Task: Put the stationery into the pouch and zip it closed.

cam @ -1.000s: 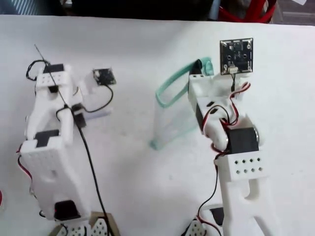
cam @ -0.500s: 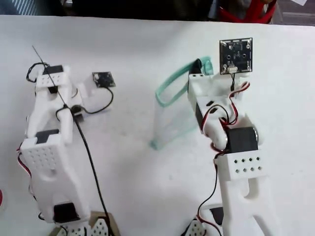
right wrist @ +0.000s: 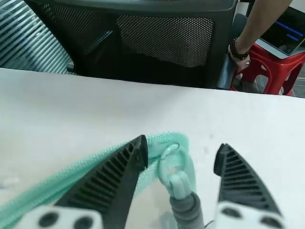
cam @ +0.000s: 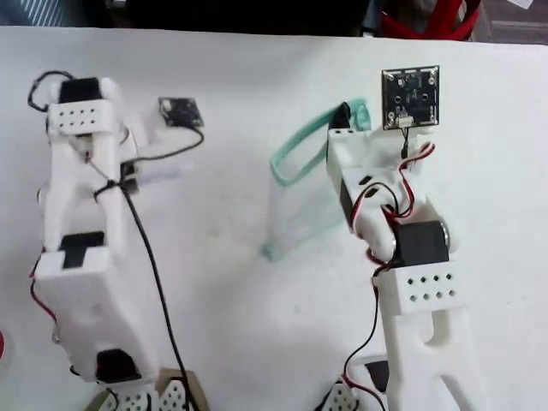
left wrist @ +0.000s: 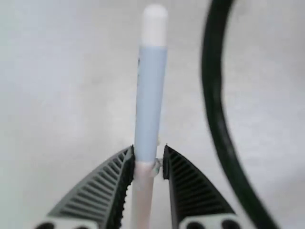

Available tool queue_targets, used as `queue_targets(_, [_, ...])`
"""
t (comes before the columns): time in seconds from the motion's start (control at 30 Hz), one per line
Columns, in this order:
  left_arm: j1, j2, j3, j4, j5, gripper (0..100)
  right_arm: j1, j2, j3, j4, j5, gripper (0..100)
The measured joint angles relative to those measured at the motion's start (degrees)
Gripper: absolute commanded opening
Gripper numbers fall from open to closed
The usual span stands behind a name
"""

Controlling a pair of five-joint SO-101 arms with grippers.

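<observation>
High view, white table [cam: 257, 342], clear pouch [cam: 300, 201], mesh chair [right wrist: 143, 38] behind

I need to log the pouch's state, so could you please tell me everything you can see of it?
The pouch is clear, soft-looking plastic edged with a mint-green zipper. It rests on the table by the right arm, its mouth gaping open, unzipped. The pull, with a ring and a grey tab, sits between the open fingers of the right hand; contact is unclear.

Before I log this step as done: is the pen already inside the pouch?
No, the pen is clamped in the left tool, out over the table.
</observation>
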Motion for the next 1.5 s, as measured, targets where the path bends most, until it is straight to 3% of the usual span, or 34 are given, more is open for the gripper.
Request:
queue_targets(0.2, [0.35,-18.20,8.53,0.26,2.64,2,0.00,0.00,0.00,0.00,0.00,24.0])
queue_targets(0.37, [7.91,-39.47,22.15,-1.05,10.81,2,0.00,0.00,0.00,0.00,0.00,24.0])
queue_targets(0.5, [15.65,-59.25,32.97,-10.29,21.36,2,0.00,0.00,0.97,-1.49,0.00,24.0])
queue_targets(0.67, [18.99,-74.99,43.60,-23.65,33.93,2,0.00,0.00,2.37,-2.73,0.00,24.0])
queue_targets(0.87, [23.38,-79.74,42.29,-28.22,52.66,2,0.00,0.00,2.37,-2.73,0.00,24.0])
queue_targets(1.2, [45.54,-76.75,37.80,-37.80,76.48,2,0.00,0.00,2.37,-2.73,0.00,24.1])
queue_targets(1.5, [48.70,-74.02,38.42,-50.46,82.11,2,0.00,0.00,2.37,-2.73,0.00,24.1])
